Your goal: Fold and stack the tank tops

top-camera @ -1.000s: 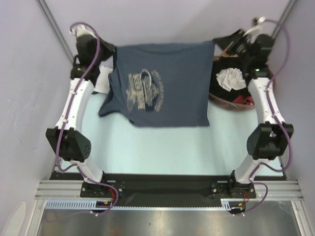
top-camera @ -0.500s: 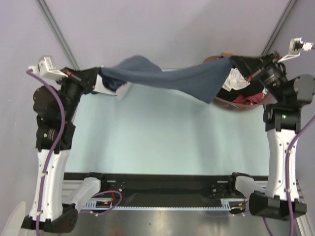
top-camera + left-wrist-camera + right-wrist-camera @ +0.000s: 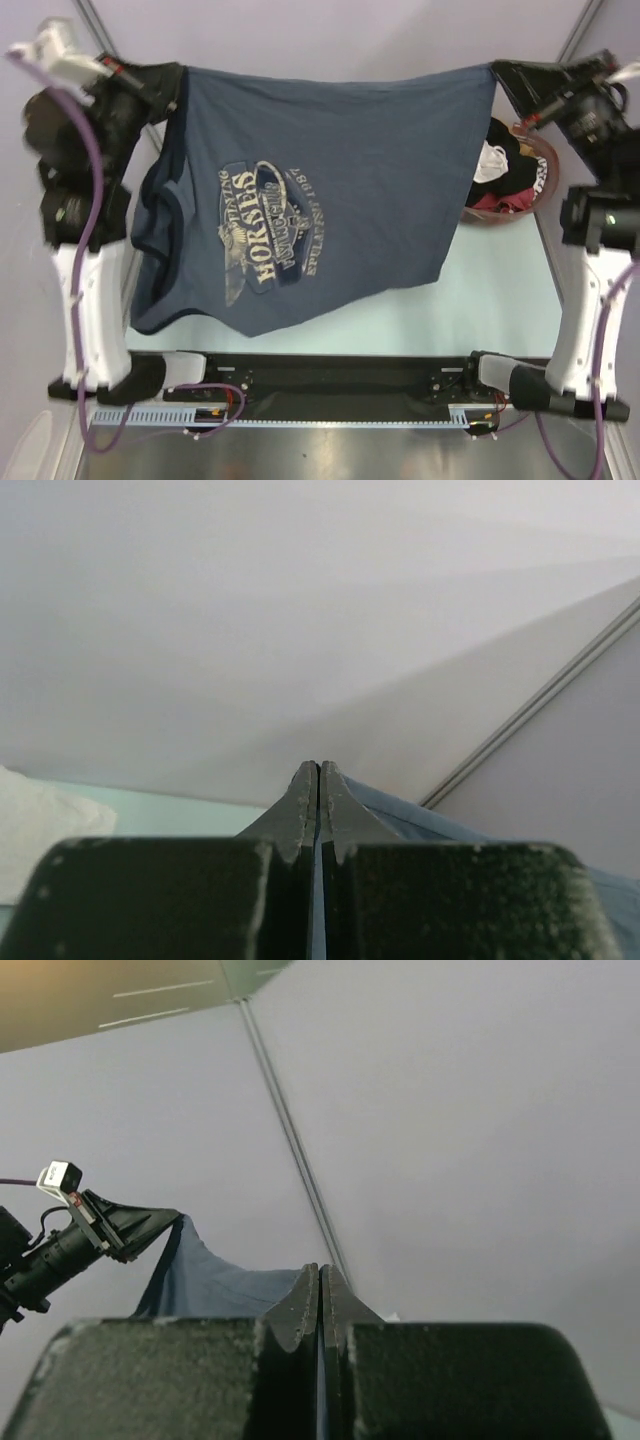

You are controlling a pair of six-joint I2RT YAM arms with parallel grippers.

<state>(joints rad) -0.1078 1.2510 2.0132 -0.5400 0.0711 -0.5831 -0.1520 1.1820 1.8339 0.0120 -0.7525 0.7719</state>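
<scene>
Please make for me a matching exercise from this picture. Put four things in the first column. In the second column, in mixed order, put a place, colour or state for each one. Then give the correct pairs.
Things:
1. grey-blue tank top
2. left gripper
3. basket of clothes
4. table

Descriptions:
a. pale green and flat
b. on the right side of the table
c. hanging spread out, held up in the air
d. shut on a corner of the cloth

Pairs: 1-c, 2-d, 3-b, 4-a
</scene>
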